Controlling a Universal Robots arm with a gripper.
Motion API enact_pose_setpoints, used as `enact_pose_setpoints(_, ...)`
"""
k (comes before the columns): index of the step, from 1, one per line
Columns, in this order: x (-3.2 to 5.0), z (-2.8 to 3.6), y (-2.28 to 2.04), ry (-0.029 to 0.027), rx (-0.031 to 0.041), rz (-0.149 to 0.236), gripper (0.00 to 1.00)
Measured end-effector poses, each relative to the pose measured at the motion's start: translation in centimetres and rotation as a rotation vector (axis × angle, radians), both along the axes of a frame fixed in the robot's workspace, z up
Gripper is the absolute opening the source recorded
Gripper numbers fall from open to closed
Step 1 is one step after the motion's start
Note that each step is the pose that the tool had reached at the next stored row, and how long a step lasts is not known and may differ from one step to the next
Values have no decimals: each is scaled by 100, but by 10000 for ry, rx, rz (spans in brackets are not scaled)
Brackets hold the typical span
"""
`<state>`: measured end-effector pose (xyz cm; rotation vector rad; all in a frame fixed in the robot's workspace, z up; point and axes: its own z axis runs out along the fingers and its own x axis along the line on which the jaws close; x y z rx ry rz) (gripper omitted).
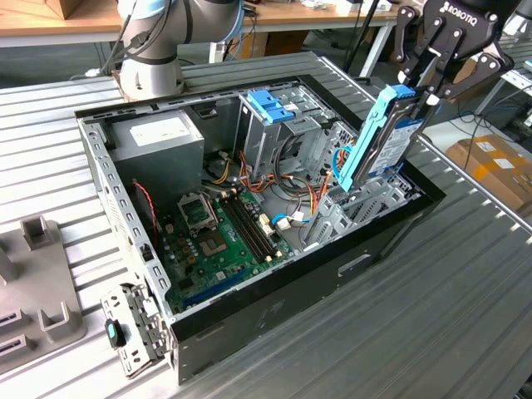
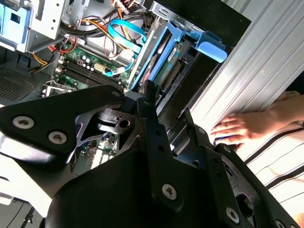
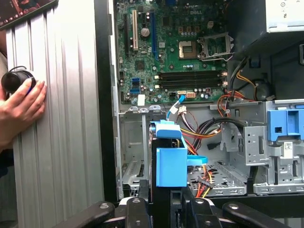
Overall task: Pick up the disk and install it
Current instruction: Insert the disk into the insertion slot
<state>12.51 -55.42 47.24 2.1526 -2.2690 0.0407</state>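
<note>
The gripper [image 1: 421,81] clamps the disk [image 1: 376,141], tilted over the drive bay [image 1: 351,212]. Cables [image 1: 314,198] lie just beside the bay, and the power supply [image 1: 158,137] sits well apart.

The disk [image 1: 374,141] wears a light-blue frame, the gripper [image 1: 418,87] is black, the motherboard [image 1: 218,241] green, the bracket [image 1: 270,106] blue, the case [image 1: 332,278] black, the ribbed table [image 1: 465,291] grey.

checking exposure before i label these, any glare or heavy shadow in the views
Exterior view: even light, disk and case interior read well. Second wrist view: table washed out bright beside the case. First wrist view: table bright too, deep shadow beside the power supply.
</note>
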Motion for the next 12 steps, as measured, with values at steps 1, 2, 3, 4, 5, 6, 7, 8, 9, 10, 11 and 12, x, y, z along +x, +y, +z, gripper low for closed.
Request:
enact_pose_setpoints(1, -10, -7, 0, -1, 1, 0, 35)
enact_pose_setpoints(2, -17, -9, 0, -1, -1, 1, 35)
enact_pose_setpoints(3, -27, -13, 0, -2, -1, 1, 35)
enact_pose_setpoints(4, -40, -20, 0, -2, 0, 1, 35)
enact_pose_setpoints(5, -57, -29, -1, -3, -1, 1, 35)
enact_pose_setpoints(6, -70, -39, -2, -9, -1, 1, 35)
enact_pose_setpoints(7, -80, -48, -4, -18, 1, 4, 35)
enact_pose_setpoints(8, -88, -52, -6, -24, 4, 7, 35)
enact_pose_setpoints(9, -97, -54, -8, -27, 4, 8, 35)
enact_pose_setpoints(10, -108, -57, -11, -30, 5, 7, 35)
enact_pose_setpoints(11, -115, -61, -15, -33, 6, 7, 35)
enact_pose_setpoints(12, -120, -73, -20, -38, 7, 9, 35)
